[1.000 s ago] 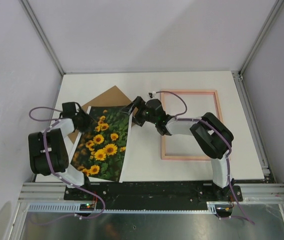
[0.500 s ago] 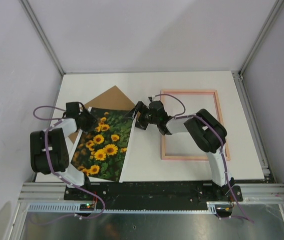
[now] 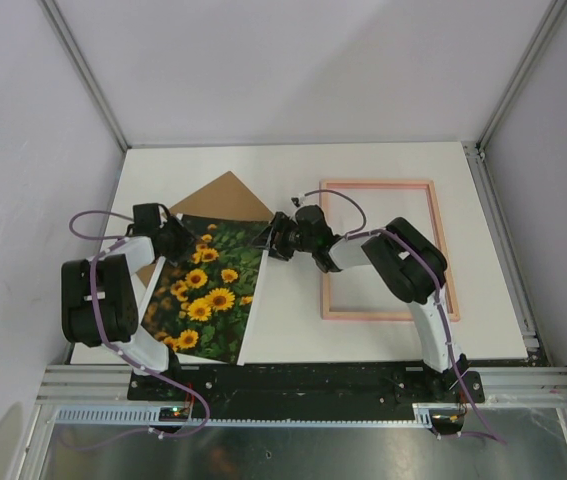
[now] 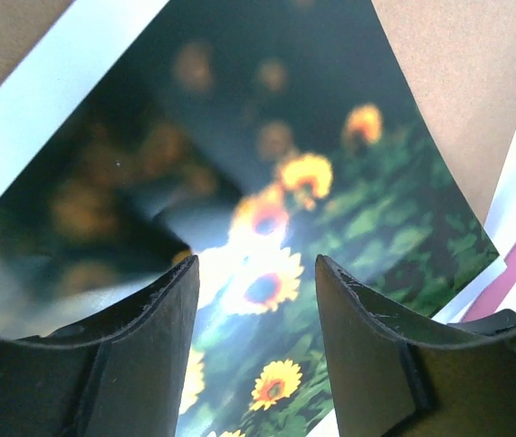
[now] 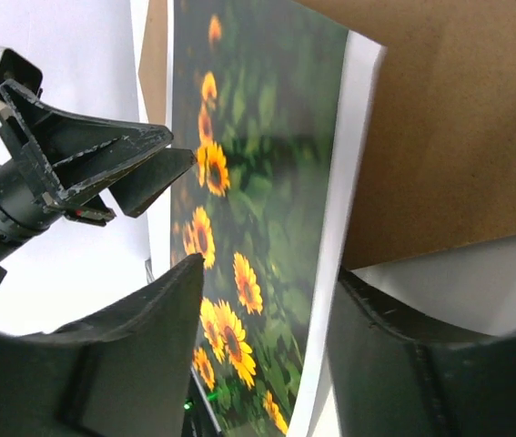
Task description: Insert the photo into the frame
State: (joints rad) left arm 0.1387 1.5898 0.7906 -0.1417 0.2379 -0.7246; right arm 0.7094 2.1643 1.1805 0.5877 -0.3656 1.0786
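Overhead, you have one photo (image 3: 208, 290) lying left of one frame (image 3: 393, 183), apart from it, its far end on one brown board (image 3: 225, 195). Two grippers, left gripper (image 3: 178, 240) and right gripper (image 3: 271, 238), sit at the photo's far corners, jaws parted, neither clamped. Only the right wrist view shows the photo's white edge between that gripper's fingers (image 5: 148, 346).

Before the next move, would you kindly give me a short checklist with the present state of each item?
1. Right gripper straddles the white edge of the photo: ok.
2. Its fingers closed on the photo: not ok, a gap shows.
3. Left gripper at the photo's other top corner: ok, fingers apart.
4. Frame lying flat, nothing set inside: ok.
5. Photo free of the backing board: not ok, it overlaps the board.
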